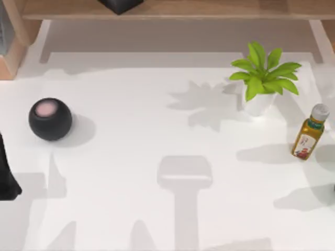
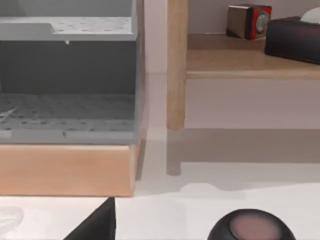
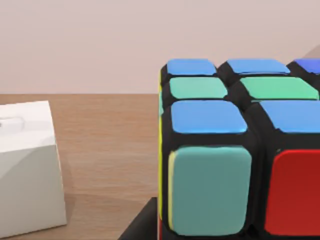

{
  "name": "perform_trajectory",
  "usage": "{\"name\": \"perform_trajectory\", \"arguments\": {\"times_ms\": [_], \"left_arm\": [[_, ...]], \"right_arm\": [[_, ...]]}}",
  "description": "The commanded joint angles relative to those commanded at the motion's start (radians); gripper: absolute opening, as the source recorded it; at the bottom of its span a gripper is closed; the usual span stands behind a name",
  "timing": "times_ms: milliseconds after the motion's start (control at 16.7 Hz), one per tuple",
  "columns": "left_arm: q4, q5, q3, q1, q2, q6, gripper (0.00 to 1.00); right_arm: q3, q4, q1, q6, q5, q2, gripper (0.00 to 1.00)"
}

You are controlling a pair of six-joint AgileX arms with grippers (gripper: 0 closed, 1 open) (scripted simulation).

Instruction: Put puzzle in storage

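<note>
Puzzle cube (image 3: 235,165) sits very close to the right wrist camera, above a wooden shelf board (image 3: 110,150), beside a white box (image 3: 27,170). A dark edge shows below it; the right gripper grasps it. Likely it is being carried to the shelf for storage. Left arm (image 1: 8,178) is parked at the table's (image 1: 157,141) left edge, near a black ball (image 1: 50,119).

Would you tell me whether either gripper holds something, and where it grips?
The right gripper holds the puzzle cube; where it grips, and whether the left holds anything, cannot be told: the cube sits close before the right wrist camera, above a wooden surface.
</note>
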Motion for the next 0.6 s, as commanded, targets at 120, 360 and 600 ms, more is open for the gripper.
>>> {"name": "perform_trajectory", "arguments": {"times_ms": [120, 360, 600], "left_arm": [[0.0, 0.0, 0.0, 0.0, 0.0, 0.0, 1.0], [0.0, 0.0, 0.0, 0.0, 0.0, 0.0, 1.0], [0.0, 0.0, 0.0, 0.0, 0.0, 0.0, 1.0]], "right_arm": [[0.0, 0.0, 0.0, 0.0, 0.0, 0.0, 0.02], [0.0, 0.0, 0.0, 0.0, 0.0, 0.0, 0.0], [0.0, 0.0, 0.0, 0.0, 0.0, 0.0, 0.0]]}}
